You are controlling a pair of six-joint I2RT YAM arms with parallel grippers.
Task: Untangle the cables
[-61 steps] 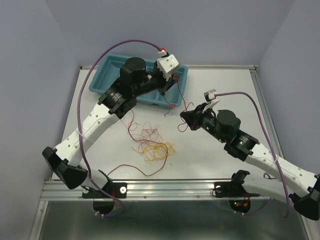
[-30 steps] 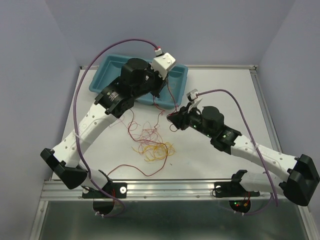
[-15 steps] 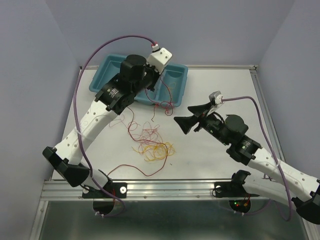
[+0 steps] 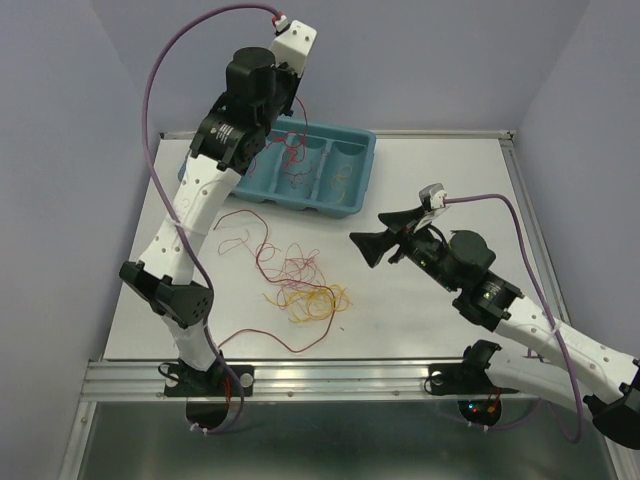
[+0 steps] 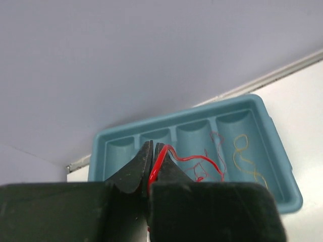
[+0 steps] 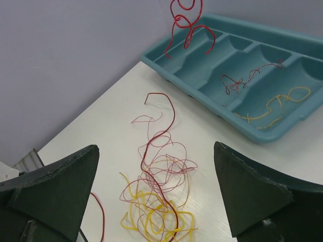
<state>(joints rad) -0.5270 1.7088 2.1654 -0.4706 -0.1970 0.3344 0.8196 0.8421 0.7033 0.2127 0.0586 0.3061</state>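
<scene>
White table [image 4: 430, 180] holds tangled cables [image 4: 303, 285]; left gripper [image 5: 153, 147] pinches a red cable [image 5: 194, 159] over the blue tray [image 4: 366, 168], right gripper [image 6: 155, 151] spreads wide

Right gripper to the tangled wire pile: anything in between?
No. Top view shows only bare table between the open right gripper and the tangled wire pile.

R tool [image 4: 362, 248] near tangled cables [image 4: 305, 290], tray [image 4: 366, 170] behind
</scene>
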